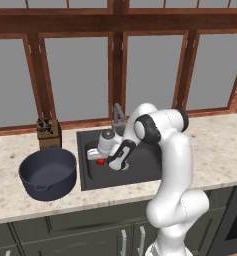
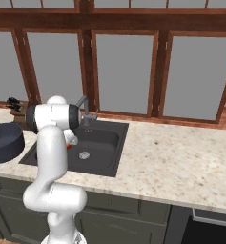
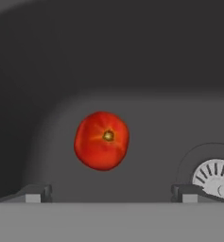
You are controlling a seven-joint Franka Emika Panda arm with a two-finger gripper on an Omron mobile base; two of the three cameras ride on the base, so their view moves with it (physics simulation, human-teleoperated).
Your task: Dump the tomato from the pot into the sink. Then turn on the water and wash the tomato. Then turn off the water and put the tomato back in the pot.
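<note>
One tomato (image 3: pixel 102 140) lies on the floor of the sink (image 3: pixel 146 56), at about nine o'clock from the silver drain (image 3: pixel 216 177). The fingers (image 3: pixel 111 193) stand spread wide and empty above it. The pot (image 1: pixel 48 173) sits upright on the tabletop (image 1: pixel 215 145), at nine o'clock from the sink. Judging by this, the pickup is in hand; next, lower and close. No writing is legible.

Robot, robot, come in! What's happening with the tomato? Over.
Gripper open, hovering above tomato. Tomato lying in sink, near drain. Pot upright on counter. Nothing in the way.
</note>
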